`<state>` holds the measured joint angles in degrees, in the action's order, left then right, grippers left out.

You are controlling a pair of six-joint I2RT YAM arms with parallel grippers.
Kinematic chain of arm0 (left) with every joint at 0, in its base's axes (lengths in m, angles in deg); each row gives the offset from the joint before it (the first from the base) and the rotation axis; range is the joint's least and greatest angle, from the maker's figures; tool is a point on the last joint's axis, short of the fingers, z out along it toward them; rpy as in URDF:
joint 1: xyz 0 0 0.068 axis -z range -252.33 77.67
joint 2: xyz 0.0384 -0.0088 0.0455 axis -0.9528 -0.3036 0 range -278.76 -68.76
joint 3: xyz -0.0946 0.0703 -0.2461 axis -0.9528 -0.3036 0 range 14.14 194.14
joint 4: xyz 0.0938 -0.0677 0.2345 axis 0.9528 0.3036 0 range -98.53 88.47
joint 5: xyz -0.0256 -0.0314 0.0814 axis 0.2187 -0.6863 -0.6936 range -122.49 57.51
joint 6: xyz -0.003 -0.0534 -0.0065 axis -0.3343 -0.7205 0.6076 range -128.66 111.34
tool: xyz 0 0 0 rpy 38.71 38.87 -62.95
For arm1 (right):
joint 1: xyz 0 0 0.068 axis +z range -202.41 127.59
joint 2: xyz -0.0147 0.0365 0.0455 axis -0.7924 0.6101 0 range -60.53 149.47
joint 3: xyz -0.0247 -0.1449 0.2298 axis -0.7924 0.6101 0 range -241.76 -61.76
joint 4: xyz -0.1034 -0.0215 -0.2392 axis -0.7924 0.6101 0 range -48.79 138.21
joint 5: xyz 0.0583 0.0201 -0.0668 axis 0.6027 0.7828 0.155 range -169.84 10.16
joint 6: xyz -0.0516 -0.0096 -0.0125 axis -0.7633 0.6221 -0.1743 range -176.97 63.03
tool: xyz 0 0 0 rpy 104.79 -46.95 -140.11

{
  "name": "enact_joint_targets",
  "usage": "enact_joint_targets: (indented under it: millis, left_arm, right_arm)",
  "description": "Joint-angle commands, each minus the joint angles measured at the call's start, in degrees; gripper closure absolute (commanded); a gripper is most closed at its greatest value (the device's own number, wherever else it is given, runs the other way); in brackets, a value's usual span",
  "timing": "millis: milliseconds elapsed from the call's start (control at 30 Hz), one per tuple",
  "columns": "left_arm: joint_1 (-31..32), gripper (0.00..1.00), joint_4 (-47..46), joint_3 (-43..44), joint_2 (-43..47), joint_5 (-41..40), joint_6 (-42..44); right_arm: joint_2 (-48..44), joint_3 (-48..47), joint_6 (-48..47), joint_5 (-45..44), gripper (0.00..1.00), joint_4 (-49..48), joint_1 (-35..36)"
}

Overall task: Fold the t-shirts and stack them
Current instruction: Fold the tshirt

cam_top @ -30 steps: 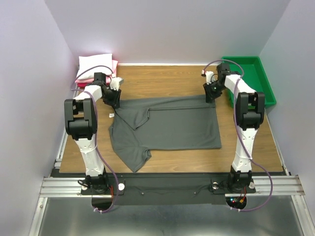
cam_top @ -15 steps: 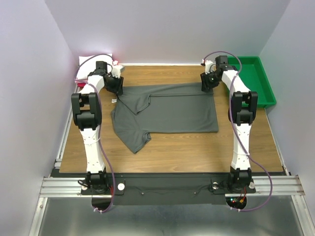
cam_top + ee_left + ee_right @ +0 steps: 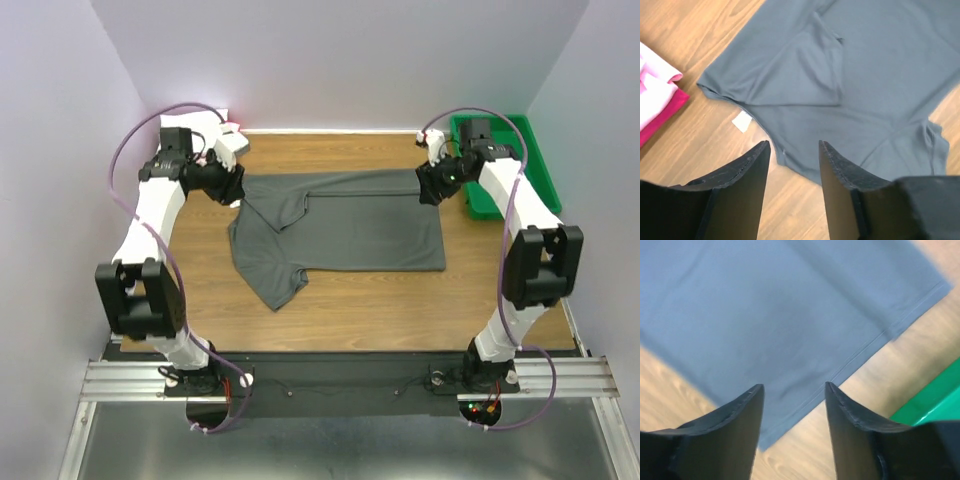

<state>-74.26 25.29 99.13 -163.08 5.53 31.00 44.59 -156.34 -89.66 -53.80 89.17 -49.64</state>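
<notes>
Looking from the top camera, the charcoal t-shirt [image 3: 350, 235] lies spread on the wooden table [image 3: 400, 310] with its far strip folded over. The left gripper [image 3: 228, 182] and right gripper [image 3: 430, 185] sit at its two far corners. To fold well, I judge, both pincers should take matching points on the edge and move together, since uneven lifts skew limp cloth.

Left wrist view: the fingers [image 3: 747, 170] are released and empty above matte, softly creased jersey. A small white tag [image 3: 742, 121] lies beside its edge, and the folded pink and red shirts [image 3: 657, 102] are at the left.

Right wrist view: the jaws are likewise apart over the stitched hem, with the green tray [image 3: 935, 405], smooth and hard-edged, nearby.
</notes>
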Motion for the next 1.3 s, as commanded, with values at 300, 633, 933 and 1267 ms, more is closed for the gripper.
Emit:
enact_joint_targets:
  millis: [300, 633, 933, 1267]
  left_arm:
    - [3.3, 0.49, 1.9, -30.7, 17.9, -0.8, 13.3]
    - [7.4, 0.48, 0.1, -35.9, 20.3, -5.5, 12.7]
    - [7.7, 0.47, -0.7, -36.1, 19.6, -6.6, 12.5]
    - [10.8, 0.45, -4.5, -41.4, 21.1, -11.5, 13.3]
  right_arm:
    - [-14.7, 29.3, -13.1, -10.0, 0.55, -4.5, 3.5]
    - [-16.4, 35.1, -15.0, -11.5, 0.56, -6.6, 4.2]
    - [-14.6, 37.1, -17.1, -12.9, 0.55, -6.9, 5.2]
    - [-13.1, 41.0, -19.0, -15.5, 0.53, -9.6, 5.3]
